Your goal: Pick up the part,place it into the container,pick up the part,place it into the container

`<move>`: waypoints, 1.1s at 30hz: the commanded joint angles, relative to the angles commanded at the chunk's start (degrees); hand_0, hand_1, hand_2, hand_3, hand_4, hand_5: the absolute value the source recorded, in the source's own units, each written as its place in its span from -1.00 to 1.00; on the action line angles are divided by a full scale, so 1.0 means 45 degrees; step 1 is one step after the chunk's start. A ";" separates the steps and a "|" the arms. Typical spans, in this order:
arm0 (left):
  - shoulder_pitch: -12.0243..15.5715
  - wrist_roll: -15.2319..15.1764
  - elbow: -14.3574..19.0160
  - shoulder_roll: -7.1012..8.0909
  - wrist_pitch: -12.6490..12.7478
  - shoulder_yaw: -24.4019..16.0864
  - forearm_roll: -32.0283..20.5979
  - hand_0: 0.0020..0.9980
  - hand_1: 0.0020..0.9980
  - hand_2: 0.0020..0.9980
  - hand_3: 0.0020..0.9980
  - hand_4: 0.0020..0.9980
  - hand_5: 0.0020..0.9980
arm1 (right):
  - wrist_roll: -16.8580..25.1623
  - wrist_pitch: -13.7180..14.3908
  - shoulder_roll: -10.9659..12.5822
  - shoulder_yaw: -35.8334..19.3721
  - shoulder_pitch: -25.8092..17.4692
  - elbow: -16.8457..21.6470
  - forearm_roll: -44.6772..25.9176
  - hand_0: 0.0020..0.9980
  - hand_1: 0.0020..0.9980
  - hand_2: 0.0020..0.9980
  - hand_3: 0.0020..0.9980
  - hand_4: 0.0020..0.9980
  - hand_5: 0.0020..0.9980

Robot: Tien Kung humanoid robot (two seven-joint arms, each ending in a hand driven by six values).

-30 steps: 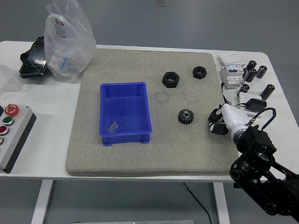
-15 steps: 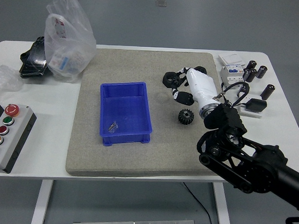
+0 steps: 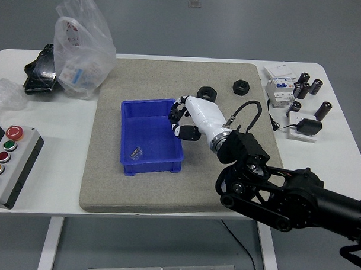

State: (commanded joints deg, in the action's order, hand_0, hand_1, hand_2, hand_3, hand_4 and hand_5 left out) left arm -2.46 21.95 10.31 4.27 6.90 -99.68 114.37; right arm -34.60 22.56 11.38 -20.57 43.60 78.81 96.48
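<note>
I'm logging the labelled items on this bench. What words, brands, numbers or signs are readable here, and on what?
None can be read.
Plastic bag: red and blue print on the pack inside, blurred.
White electrical module: markings too small.
Button box: coloured buttons, no legible lettering.
Blue container: no marking visible.

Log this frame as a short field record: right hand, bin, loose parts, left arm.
right hand: at the right rim of the blue bin, fingers curled; whether it holds a part cannot be told
blue bin: on the grey mat, one small clear item inside
loose parts: large black nut partly hidden behind the hand, small black nut near the mat's far edge
gear: not visible
left arm: not in view
</note>
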 joint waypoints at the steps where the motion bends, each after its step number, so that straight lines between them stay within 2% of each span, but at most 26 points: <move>1: -0.0005 -0.0006 0.0000 -0.0003 0.0001 0.0003 -0.0002 0.55 0.45 0.37 0.62 0.22 -1.00 | 0.0014 0.0003 -0.0010 0.0035 0.0012 -0.0005 -0.0018 0.14 0.37 0.38 0.42 -0.16 -0.86; 4: -0.0009 -0.0016 0.0000 -0.0008 0.0003 -0.0002 0.0005 0.55 0.45 0.37 0.62 0.22 -1.00 | 0.0067 0.0085 -0.0032 0.0055 -0.0002 -0.0047 -0.0048 0.14 0.37 0.38 0.42 -0.16 -0.86; 5: -0.0007 -0.0027 0.0000 -0.0011 0.0011 -0.0007 0.0004 0.55 0.45 0.37 0.62 0.22 -1.00 | 0.0103 0.0145 -0.0045 0.0039 -0.0025 -0.0090 -0.0098 0.18 0.40 0.42 0.45 0.00 -0.81; 13: -0.0030 -0.0068 0.0000 -0.0027 0.0021 0.0011 -0.0023 0.55 0.45 0.36 0.62 0.22 -1.00 | 0.0345 0.0505 -0.0081 0.0075 -0.0087 -0.0280 -0.0535 0.17 0.39 0.42 0.45 0.03 -0.78; 22: -0.0031 -0.0065 0.0000 -0.0021 0.0008 0.0032 -0.0055 0.55 0.45 0.36 0.62 0.22 -1.00 | 0.0406 0.0477 -0.0065 0.0044 -0.0096 -0.0287 -0.0603 0.18 0.39 0.43 0.46 0.05 -0.79; 27: -0.0023 -0.0079 0.0000 -0.0021 0.0001 0.0042 -0.0062 0.55 0.44 0.35 0.62 0.22 -1.00 | 0.0077 0.0564 0.0032 -0.0441 -0.0339 -0.0223 -0.0011 0.17 0.39 0.43 0.46 0.06 -0.80; 28: -0.0018 -0.0085 0.0000 -0.0021 0.0000 0.0051 -0.0078 0.55 0.44 0.35 0.62 0.22 -1.00 | -0.0149 0.0520 0.0101 -0.0664 -0.0459 -0.0176 0.0226 0.17 0.39 0.43 0.46 0.06 -0.80; 29: -0.0012 -0.0093 0.0000 -0.0021 0.0002 0.0056 -0.0096 0.54 0.44 0.34 0.62 0.22 -1.00 | -0.0398 0.0365 0.0180 -0.0898 -0.0602 -0.0138 0.0483 0.06 0.38 0.48 0.50 0.16 -0.80; 33: 0.0043 -0.0075 0.0000 -0.0032 0.0015 0.0008 -0.0080 0.54 0.44 0.34 0.62 0.22 -1.00 | -0.0529 -0.0758 0.0568 -0.1985 -0.1151 -0.0175 0.1634 0.06 0.38 0.48 0.50 0.16 -0.80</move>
State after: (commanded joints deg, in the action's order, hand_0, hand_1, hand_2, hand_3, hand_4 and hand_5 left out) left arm -2.27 21.61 10.31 4.13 6.97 -99.65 114.01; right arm -36.98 19.15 13.93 -29.51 38.42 78.02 103.84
